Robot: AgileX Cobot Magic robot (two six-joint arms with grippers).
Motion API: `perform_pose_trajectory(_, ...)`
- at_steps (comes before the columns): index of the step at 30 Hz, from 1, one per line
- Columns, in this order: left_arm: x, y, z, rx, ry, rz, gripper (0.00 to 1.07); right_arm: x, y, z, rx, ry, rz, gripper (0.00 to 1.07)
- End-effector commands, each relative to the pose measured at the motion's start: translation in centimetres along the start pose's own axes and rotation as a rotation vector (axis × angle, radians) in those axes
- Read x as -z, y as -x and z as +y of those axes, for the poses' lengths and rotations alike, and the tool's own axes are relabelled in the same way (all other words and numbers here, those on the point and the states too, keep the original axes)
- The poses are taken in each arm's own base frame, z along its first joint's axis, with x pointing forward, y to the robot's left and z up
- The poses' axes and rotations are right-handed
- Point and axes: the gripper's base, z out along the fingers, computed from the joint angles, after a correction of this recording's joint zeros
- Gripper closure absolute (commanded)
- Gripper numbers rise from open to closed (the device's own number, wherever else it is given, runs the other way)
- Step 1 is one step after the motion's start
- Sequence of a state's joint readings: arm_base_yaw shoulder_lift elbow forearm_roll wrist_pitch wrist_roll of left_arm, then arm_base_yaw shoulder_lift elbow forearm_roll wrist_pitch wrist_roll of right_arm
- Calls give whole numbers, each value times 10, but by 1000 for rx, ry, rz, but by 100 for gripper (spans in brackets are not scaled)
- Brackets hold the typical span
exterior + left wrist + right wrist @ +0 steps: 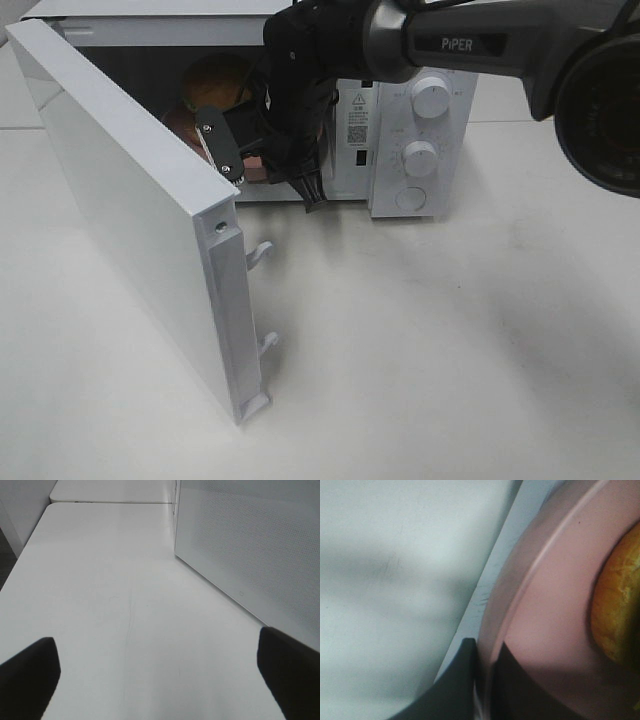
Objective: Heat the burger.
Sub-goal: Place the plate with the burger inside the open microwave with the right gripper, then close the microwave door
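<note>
Burger (215, 82) sits on pink plate (545, 605) inside open microwave (425, 130) cavity. Right gripper (487, 680) is clamped on the plate rim. Left gripper (159, 672) hangs wide apart over table (100, 605), beside microwave door (130, 220).

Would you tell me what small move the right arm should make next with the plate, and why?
Probably push the pink plate slightly deeper into the microwave before letting go. The right gripper is shut on its rim, the burger sits on it, and the rim appears close to the front opening, where the open door must swing.
</note>
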State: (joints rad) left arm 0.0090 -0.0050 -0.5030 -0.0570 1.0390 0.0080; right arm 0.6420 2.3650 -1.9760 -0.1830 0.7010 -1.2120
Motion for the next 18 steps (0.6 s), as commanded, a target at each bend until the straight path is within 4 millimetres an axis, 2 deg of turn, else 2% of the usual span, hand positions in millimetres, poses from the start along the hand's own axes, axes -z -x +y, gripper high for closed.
perform_pose_trajectory(1, 2, -2, 0, 6, 2, -18, 7, 4, 3, -9, 1, -74, -13, 104)
perform_pose_trajectory(3, 2, -2, 0, 6, 2, -18, 7, 4, 3, -9, -4, -76, -16, 102)
perform_pose_trajectory(5, 2, -2, 0, 6, 2, -18, 7, 4, 4, -10, -12, -82, -22, 93)
perform_pose_trajectory(6, 2, -2, 0, 6, 2, -18, 7, 4, 4, -10, -12, -82, -22, 93)
perform_pose_trajectory(7, 2, -2, 0, 6, 2, -18, 7, 4, 4, -9, -24, -76, -33, 86)
perform_pose_trajectory(8, 2, -2, 0, 6, 2, -18, 7, 4, 4, -9, -24, -76, -33, 86)
perform_pose_trajectory(10, 2, -2, 0, 6, 2, -18, 7, 4, 5, -8, -49, -61, -42, 68)
perform_pose_trajectory(11, 2, -2, 0, 6, 2, -18, 7, 4, 5, -8, -49, -61, -42, 68)
perform_pose_trajectory(13, 2, -2, 0, 6, 2, -18, 7, 1, 6, -4, -68, -46, -47, 58)
perform_pose_trajectory(18, 2, -2, 0, 6, 2, -18, 7, 4, 6, -3, -107, -21, -59, 52)
